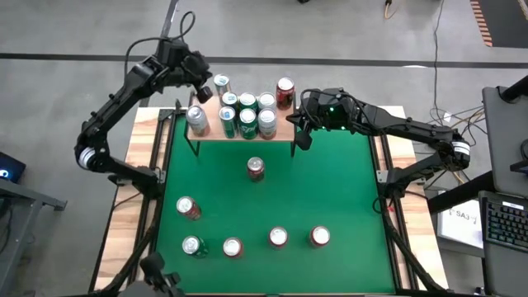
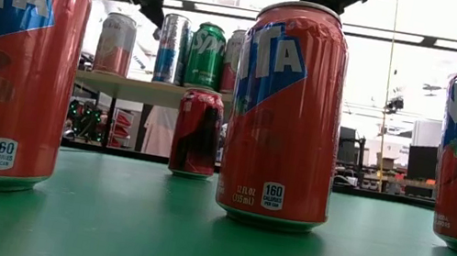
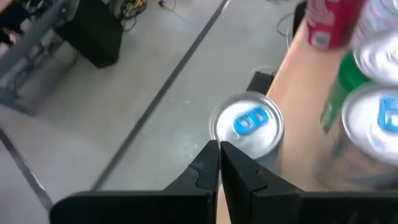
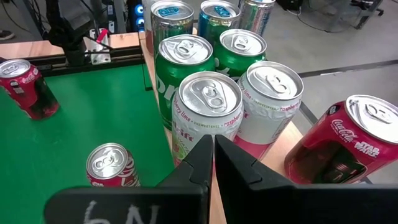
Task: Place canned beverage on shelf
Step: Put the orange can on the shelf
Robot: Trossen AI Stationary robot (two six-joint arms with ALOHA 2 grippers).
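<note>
The shelf (image 1: 283,133), a light-wood board on thin black legs, stands at the table's far edge and carries several upright cans (image 1: 247,115). My left gripper (image 1: 203,82) is shut above the shelf's far left corner. Its tips (image 3: 219,148) are beside a silver can with a blue tab (image 3: 249,123) standing there. My right gripper (image 1: 302,139) is shut off the shelf's right end. It points at the packed cans (image 4: 208,102) without reaching them, a red cola can (image 4: 342,143) beside it on the board. My left gripper's shut fingertips (image 3: 211,152) stand at the near rim of the silver can's top (image 3: 225,134), coming slanting down from above. I cannot tell whether they touch it. The can stands upright on the shelf's corner.
On the green table (image 1: 330,181) stand a red can (image 1: 256,169) in front of the shelf, another (image 1: 188,208) at the left, and a row of several (image 1: 278,238) near the front edge. These fill the low view (image 2: 287,110).
</note>
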